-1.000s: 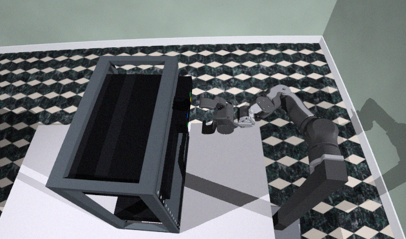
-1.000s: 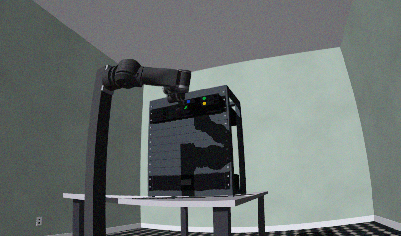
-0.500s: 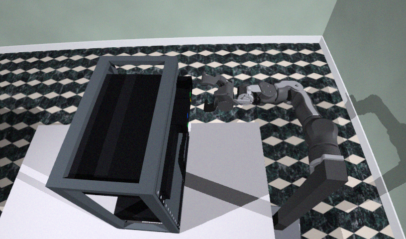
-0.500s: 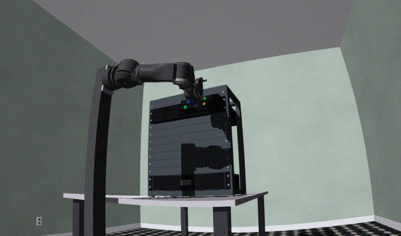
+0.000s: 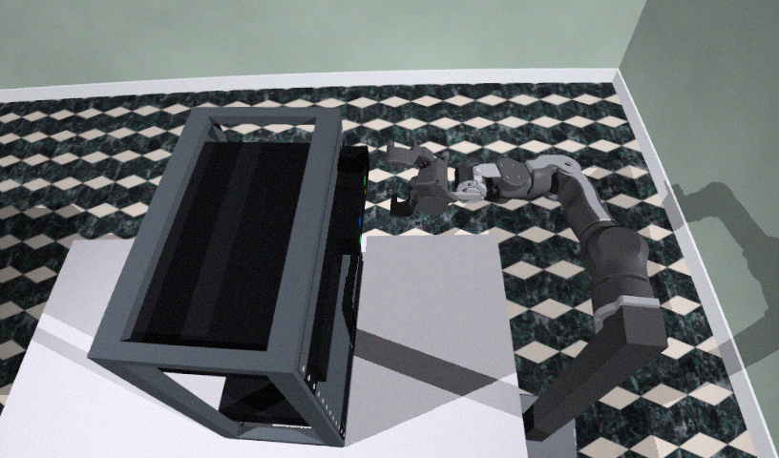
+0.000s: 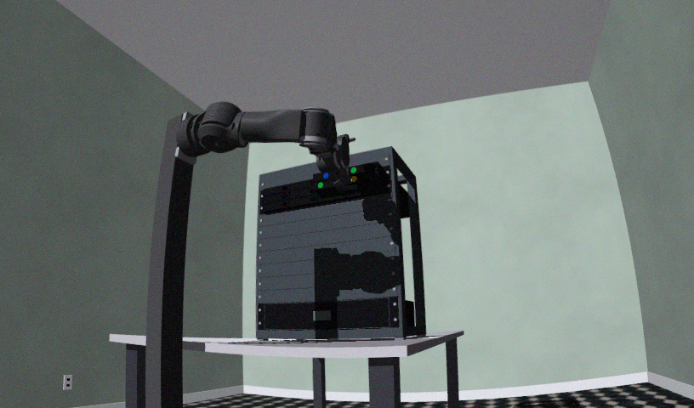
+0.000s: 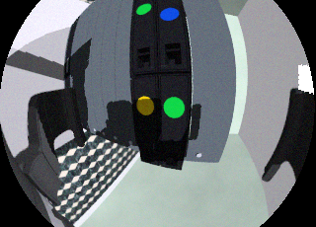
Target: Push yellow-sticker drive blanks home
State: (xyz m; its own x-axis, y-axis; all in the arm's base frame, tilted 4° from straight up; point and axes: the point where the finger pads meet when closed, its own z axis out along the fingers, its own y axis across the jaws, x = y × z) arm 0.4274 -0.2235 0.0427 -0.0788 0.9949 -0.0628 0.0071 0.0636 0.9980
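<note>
The open, empty end effector [image 5: 402,178] hangs near the rack [image 5: 324,170], past the bench's far edge. It could bump the green blank [image 7: 174,108] beside the yellow one [image 7: 145,107], or shove the rack crooked.

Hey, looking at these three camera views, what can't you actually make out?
- Top view: sticker faces on the dark grey metal rack; seen edge-on.
- Exterior view: the open hand overlaps the yellow-stickered blank; contact unclear.
- Wrist view: how far each blank sticks out; head-on, distorted lens.

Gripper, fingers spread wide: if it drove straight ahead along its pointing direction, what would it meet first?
Probably the front of the storage chassis, around the blank with the yellow sticker, which sits near the wrist view's centre. The open gripper hangs short of it; exact alignment is unclear.
</note>
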